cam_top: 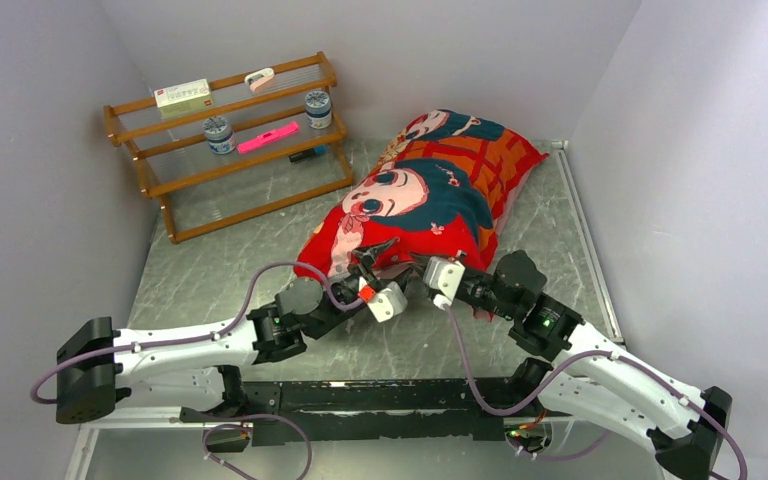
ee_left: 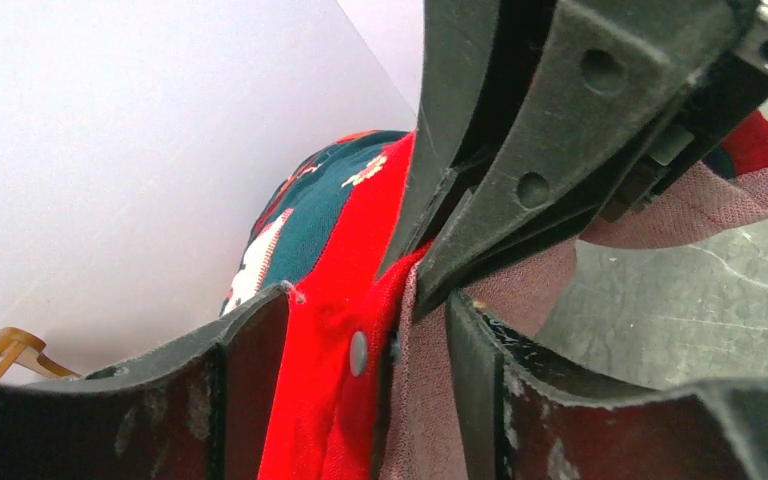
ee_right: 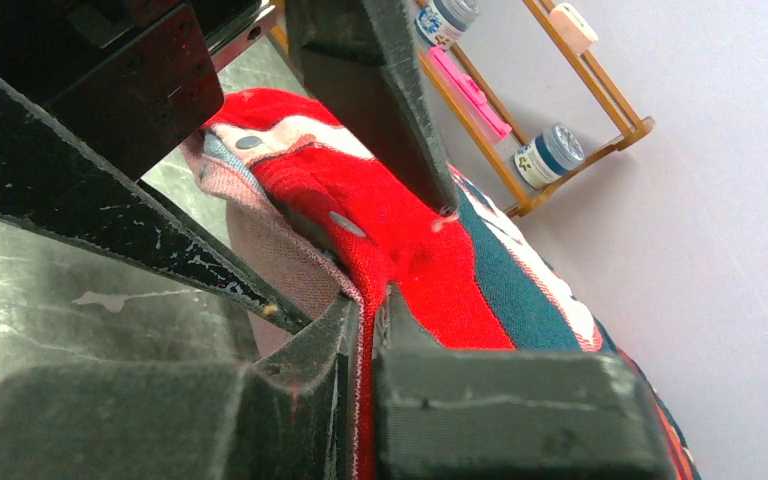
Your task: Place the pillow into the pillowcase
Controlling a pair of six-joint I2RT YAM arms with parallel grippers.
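The red pillowcase (cam_top: 430, 190), printed with teal-haired cartoon faces, lay plump and diagonal on the grey marbled counter (cam_top: 220, 270), its closed end toward the far right corner and its open end facing the two arms. No white pillow could be seen; the case bulged as though filled. At that near end the right hand (ee_right: 368, 310) was pinched tight on the hem, red cloth pressed between its fingers. The left hand (ee_left: 360, 312) stood just beside it with its fingers spread apart, the hem and its paler pink reverse running loosely through the gap. A grey snap button (ee_left: 358, 352) showed on the edge. A wooden rack (cam_top: 260, 208) holding jars stood in the far left corner.
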